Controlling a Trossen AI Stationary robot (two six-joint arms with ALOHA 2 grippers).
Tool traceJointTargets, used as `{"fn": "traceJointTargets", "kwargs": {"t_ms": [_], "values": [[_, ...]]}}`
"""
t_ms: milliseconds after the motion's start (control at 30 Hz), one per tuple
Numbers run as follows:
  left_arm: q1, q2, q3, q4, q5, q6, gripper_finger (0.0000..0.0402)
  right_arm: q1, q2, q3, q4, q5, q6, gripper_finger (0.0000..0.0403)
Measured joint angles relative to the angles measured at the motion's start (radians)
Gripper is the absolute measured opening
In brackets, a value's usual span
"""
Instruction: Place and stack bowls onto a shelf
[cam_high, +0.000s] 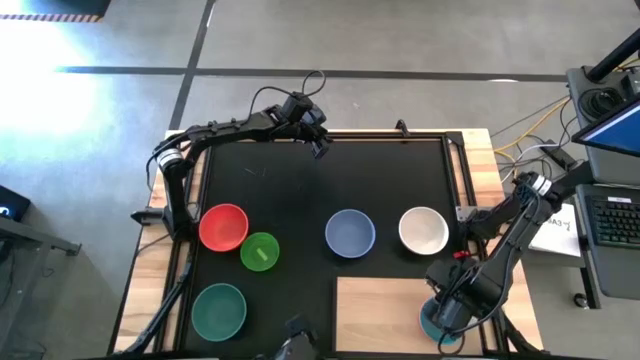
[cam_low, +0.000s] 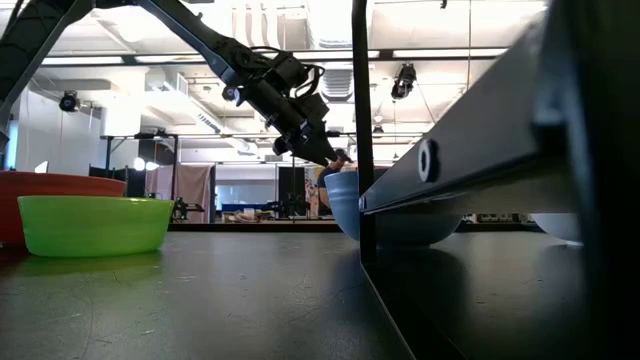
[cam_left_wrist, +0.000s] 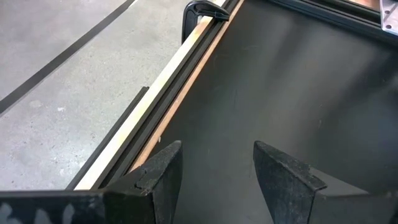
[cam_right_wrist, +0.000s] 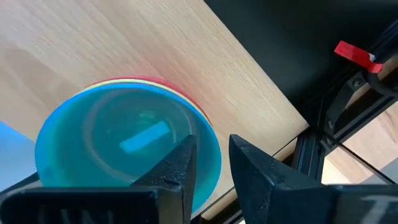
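Progress: a stack of small bowls sits on the shelf (cam_high: 385, 305); blue bowl (cam_right_wrist: 127, 149) on top, yellow and magenta rims showing beneath it in the right wrist view; five bowls remain on the mat (cam_high: 300, 200), so I judge the task under halfway.
Left to do: red bowl (cam_high: 223, 227), green bowl (cam_high: 260, 251), teal bowl (cam_high: 219, 310), periwinkle bowl (cam_high: 350, 233), white bowl (cam_high: 423, 230); all upright and apart, save red and green, which touch.
Stack: at the shelf's right end, near its corner; glossy plastic, nested evenly; a pale patch shows inside the top bowl.
Right gripper (cam_right_wrist: 211, 165): over the stack's rim; fingers a narrow gap apart at the blue bowl's edge; whether they pinch it I cannot tell.
Left gripper (cam_left_wrist: 217, 177): over the mat's far edge; fingers spread, holding nothing.
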Motion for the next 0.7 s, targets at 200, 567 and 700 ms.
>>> {"fn": "traceJointTargets", "kwargs": {"t_ms": [200,567,700], "values": [[0.0,0.0,0.0,0.0,0.0,-0.001,0.0178,0.0,0.009,0.0,0.003,-0.019,-0.021,0.0065],[-0.007,-0.004,0.0,-0.126,0.002,-0.012,0.0178,-0.004,-0.022,0.018,-0.007,0.225,-0.091,0.0063],[-0.023,-0.011,0.0,-0.248,0.003,0.011,0.0178,-0.026,-0.022,0.017,-0.006,0.372,-0.176,0.0066]]}}
